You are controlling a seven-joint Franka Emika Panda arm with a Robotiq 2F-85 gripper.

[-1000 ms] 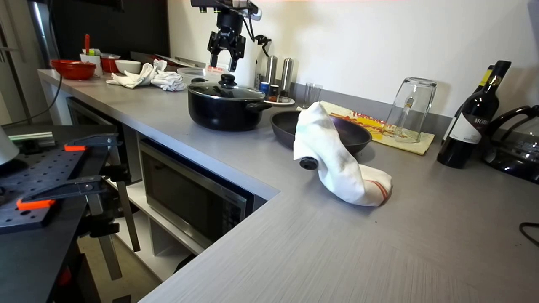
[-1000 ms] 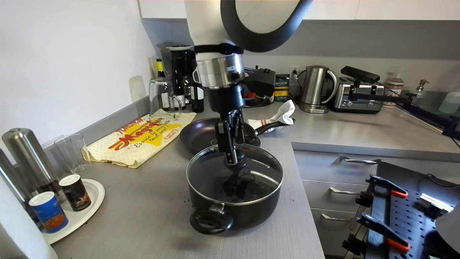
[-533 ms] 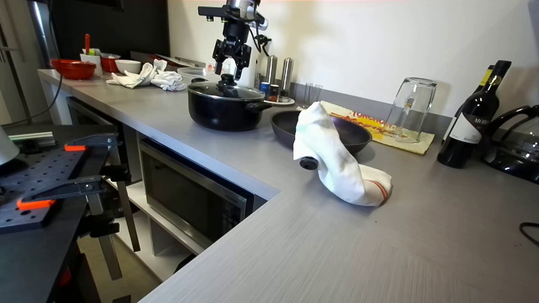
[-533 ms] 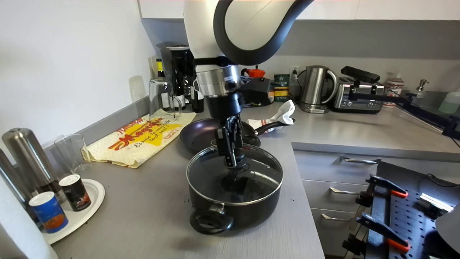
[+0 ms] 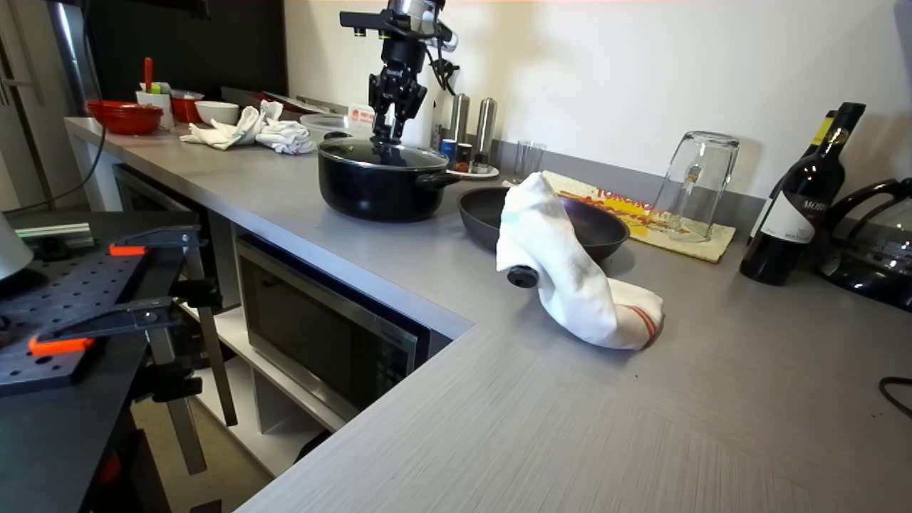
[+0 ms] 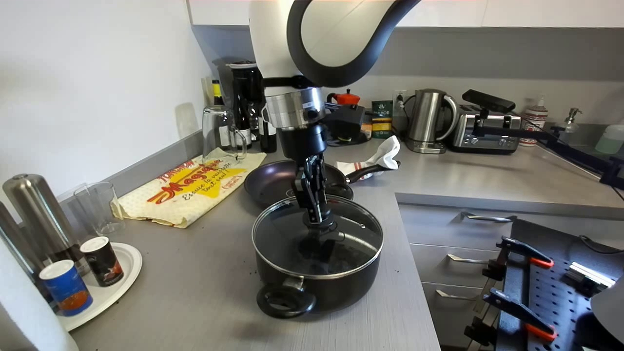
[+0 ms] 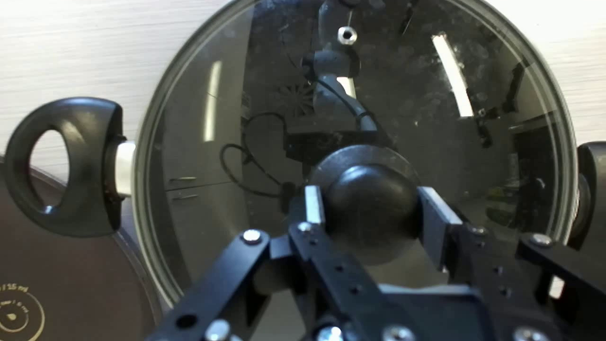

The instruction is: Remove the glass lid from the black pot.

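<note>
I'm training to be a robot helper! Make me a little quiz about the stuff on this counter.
1. True or false: the round clear glass lid is on the wide, low black pot.
2. Fill the gap: the black two-fingered gripper is closed around the lid's ____.
3. What lies under the tall upside-down clear glass mug?

Key: 1, true; 2, round black knob; 3, a cream cloth printed in red and yellow.

Grey counter beneath black pot, frying pan, yellow printed cloth, white plate.
</note>
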